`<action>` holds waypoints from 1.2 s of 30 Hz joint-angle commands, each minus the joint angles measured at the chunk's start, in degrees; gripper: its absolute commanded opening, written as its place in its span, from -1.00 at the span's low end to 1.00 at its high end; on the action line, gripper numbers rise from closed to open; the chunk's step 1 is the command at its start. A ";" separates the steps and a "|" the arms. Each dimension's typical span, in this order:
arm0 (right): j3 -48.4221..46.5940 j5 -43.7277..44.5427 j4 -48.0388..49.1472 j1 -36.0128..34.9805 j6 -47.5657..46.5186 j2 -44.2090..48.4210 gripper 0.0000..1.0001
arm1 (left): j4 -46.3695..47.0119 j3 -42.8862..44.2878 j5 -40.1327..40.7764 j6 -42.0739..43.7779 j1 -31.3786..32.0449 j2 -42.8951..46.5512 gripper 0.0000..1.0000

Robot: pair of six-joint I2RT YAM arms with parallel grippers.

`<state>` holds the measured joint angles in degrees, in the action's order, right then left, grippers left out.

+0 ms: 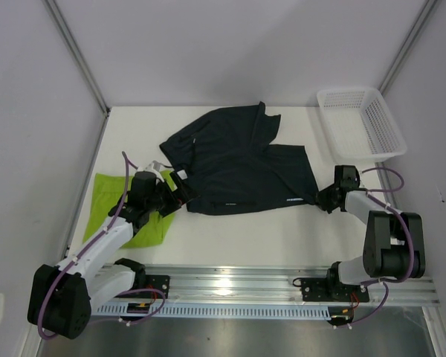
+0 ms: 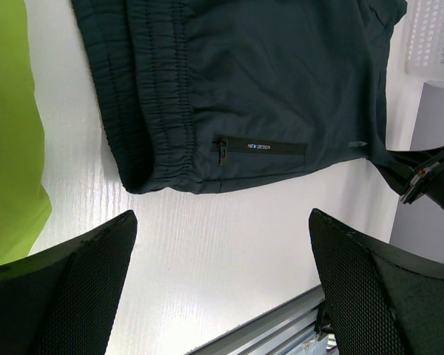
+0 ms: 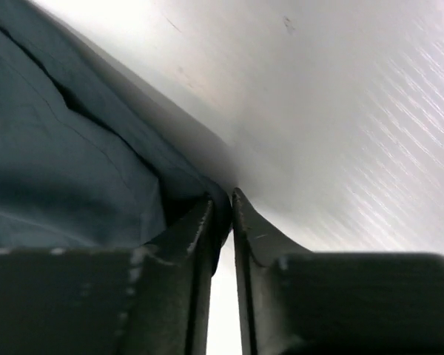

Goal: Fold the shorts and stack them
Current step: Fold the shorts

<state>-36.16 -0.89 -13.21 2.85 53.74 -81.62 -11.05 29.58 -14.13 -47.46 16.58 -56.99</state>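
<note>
The dark navy-teal shorts (image 1: 238,163) lie spread across the middle of the table, with the waistband (image 2: 144,96) toward the left. The lime green shorts (image 1: 108,201) lie flat at the left, partly under my left arm. My left gripper (image 1: 180,192) hovers just off the waistband's near corner, open wide with bare table between its fingers (image 2: 74,281). My right gripper (image 1: 321,199) sits at the dark shorts' near right corner. In the right wrist view it (image 3: 231,200) is shut, with a thin fold of the dark fabric (image 3: 59,148) pinched at its tips.
A white mesh basket (image 1: 360,123) stands at the back right corner. An aluminium rail (image 1: 230,286) runs along the table's near edge. Grey walls close in the left, back and right sides.
</note>
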 commanded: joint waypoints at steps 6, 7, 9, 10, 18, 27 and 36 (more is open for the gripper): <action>-0.93 5.89 -4.54 0.75 -5.48 1.29 0.37 | 1.29 -0.40 -0.46 1.06 -0.58 0.21 0.98; -1.01 6.24 -4.72 1.27 -5.74 1.73 0.39 | 1.38 -0.32 -0.29 1.06 -0.50 0.30 0.98; -1.28 6.51 -5.51 1.89 -6.01 2.96 0.41 | 1.21 -0.23 -0.28 1.23 -0.49 0.39 0.98; -1.45 6.51 -5.68 2.33 -6.27 3.31 0.40 | 1.03 0.03 -0.37 1.32 -0.49 0.30 0.98; 2.58 7.65 -6.56 2.42 -7.77 16.30 0.30 | 0.59 0.12 -0.20 1.67 -0.49 0.83 0.98; 7.24 -1.39 -1.47 1.98 -10.58 24.24 0.19 | 0.59 -0.66 -0.19 1.76 -0.49 2.15 0.98; 7.68 -4.04 3.80 1.37 -9.97 13.96 -0.11 | 0.41 -0.93 -0.11 1.58 -0.58 3.03 0.98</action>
<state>-28.95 -3.44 -13.56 4.69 43.90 -65.71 -11.22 28.82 -14.13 -46.50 16.49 -55.27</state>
